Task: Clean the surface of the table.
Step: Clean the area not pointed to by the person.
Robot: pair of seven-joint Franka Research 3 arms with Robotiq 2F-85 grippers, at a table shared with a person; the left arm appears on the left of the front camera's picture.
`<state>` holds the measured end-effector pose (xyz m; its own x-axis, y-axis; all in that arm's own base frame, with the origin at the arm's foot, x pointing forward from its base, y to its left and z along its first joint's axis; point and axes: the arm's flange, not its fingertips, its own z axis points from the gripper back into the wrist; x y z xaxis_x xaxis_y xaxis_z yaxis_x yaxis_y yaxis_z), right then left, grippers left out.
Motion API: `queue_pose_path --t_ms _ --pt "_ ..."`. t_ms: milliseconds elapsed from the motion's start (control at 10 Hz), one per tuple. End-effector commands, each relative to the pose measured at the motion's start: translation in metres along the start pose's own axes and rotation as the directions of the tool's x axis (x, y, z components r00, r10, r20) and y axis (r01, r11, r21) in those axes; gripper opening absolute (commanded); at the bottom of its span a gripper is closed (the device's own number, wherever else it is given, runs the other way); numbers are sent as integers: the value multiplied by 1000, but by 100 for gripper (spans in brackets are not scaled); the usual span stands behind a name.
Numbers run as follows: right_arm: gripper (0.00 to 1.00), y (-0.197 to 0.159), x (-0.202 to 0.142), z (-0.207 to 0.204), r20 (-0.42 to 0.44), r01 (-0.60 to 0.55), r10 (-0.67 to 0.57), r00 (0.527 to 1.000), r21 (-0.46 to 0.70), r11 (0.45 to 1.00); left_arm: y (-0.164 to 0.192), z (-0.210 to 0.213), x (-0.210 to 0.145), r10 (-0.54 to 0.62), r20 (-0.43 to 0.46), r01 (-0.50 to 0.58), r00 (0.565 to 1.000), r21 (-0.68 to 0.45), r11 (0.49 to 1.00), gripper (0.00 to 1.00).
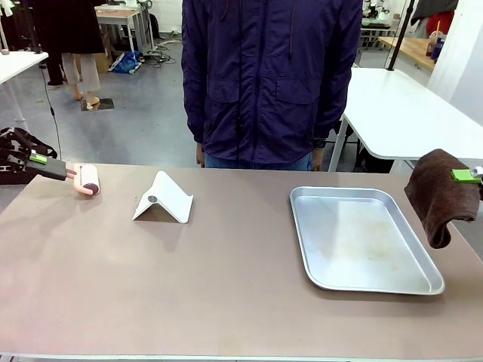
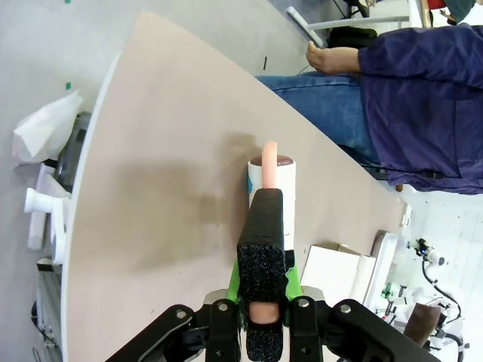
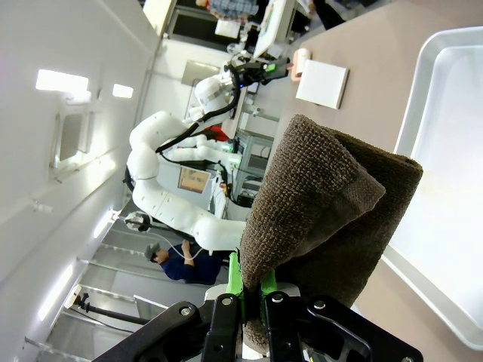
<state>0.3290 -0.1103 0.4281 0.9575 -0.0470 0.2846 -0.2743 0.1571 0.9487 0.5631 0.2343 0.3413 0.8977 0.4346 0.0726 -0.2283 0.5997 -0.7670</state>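
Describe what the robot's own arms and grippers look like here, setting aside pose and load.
The left gripper has a black linkage body with silver screws, bright green pads and coarse black foam on a finger. The right gripper is the same black build with green pads. The left arm is glossy white with rounded segments.

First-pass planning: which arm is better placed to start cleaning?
Likely left. The left claw holds the lint roller over the bare left end of the table; the right claw holds a brown cloth up beside the tray.
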Motion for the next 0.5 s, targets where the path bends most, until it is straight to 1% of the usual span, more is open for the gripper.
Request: queue_pose_path --t_ms 0,200,400 --pt "10 2 2 0 7 -15 15 1000 12 1000 -5 -10 1 -7 8 7 1000 25 1000 5" --pt "10 2 2 0 7 -15 15 1000 12 1000 -26 1 -10 -48 63 53 997 -86 995 5" --pt "10 2 2 0 7 -15 15 1000 12 1000 -50 27 -34 -116 125 140 985 -203 969 5"
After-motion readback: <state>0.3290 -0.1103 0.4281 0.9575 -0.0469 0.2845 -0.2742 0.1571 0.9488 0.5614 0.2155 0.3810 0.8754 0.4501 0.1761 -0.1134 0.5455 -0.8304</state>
